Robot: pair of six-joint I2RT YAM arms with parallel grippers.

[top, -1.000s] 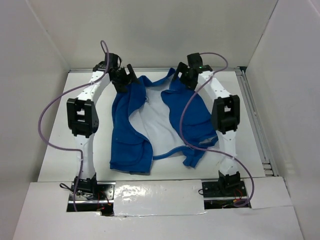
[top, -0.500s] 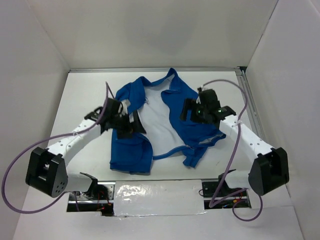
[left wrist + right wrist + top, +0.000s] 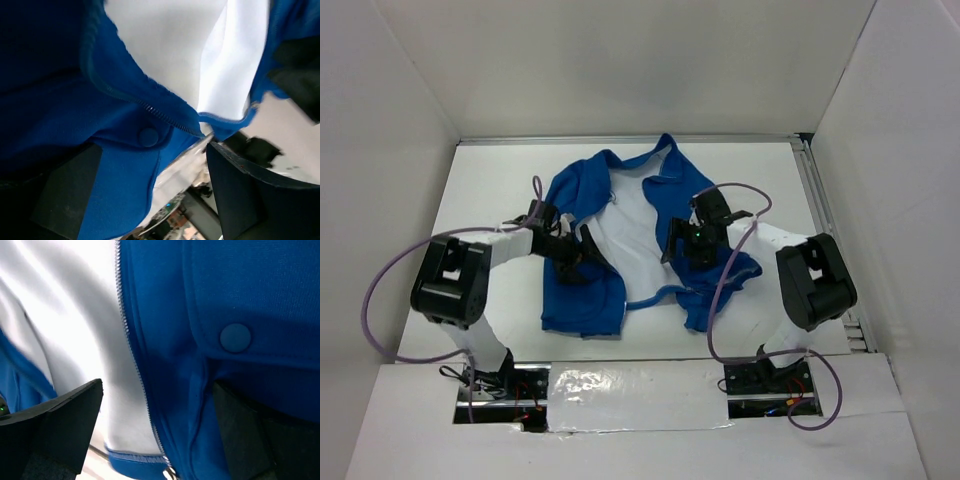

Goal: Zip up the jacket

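Observation:
The royal-blue jacket point(image 3: 578, 285) lies open on the table, white lining up, collar at the far side. My left gripper point(image 3: 582, 250) is open over the left front panel near its zipper edge. In the left wrist view the blue panel point(image 3: 60, 100), its zipper teeth point(image 3: 165, 116) and a pocket snap point(image 3: 148, 137) lie between the fingers point(image 3: 70, 190). My right gripper point(image 3: 678, 243) is open over the right front panel. The right wrist view shows the zipper teeth point(image 3: 131, 345), blue fabric with a snap point(image 3: 235, 337) and white lining point(image 3: 65, 315) between the fingers point(image 3: 55, 425).
White walls enclose the table point(image 3: 480, 190) on the left, far and right sides. A metal rail point(image 3: 825, 240) runs along the right edge. Purple cables point(image 3: 390, 290) loop off both arms. The arm bases point(image 3: 490, 375) sit at the near edge.
Both arms have folded back from the collar toward the near side. The grippers have come down onto the middle of the two front panels. The jacket's lower panels have shifted slightly.

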